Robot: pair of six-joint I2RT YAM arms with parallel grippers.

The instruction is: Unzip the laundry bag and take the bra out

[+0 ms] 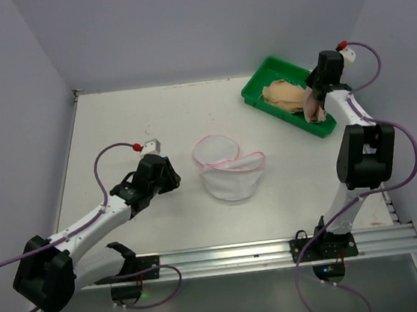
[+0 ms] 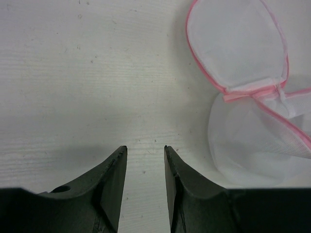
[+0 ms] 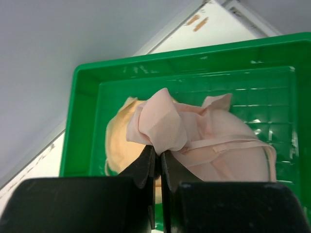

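Note:
The white mesh laundry bag [image 1: 229, 175] with pink zip trim lies unzipped in the middle of the table, its lid flap [image 1: 215, 150] folded open; it also shows in the left wrist view [image 2: 252, 111]. My left gripper [image 1: 167, 177] is open and empty, low over the table just left of the bag [image 2: 145, 150]. My right gripper [image 1: 314, 105] is shut on a pale pink bra [image 3: 194, 133] and holds it over the green tray [image 1: 261, 90]. A beige bra [image 1: 283, 93] lies in the tray under it [image 3: 119, 141].
The green tray [image 3: 82, 111] stands at the back right near the wall. A metal rail [image 1: 228, 258] runs along the near edge. Grey walls close the table on three sides.

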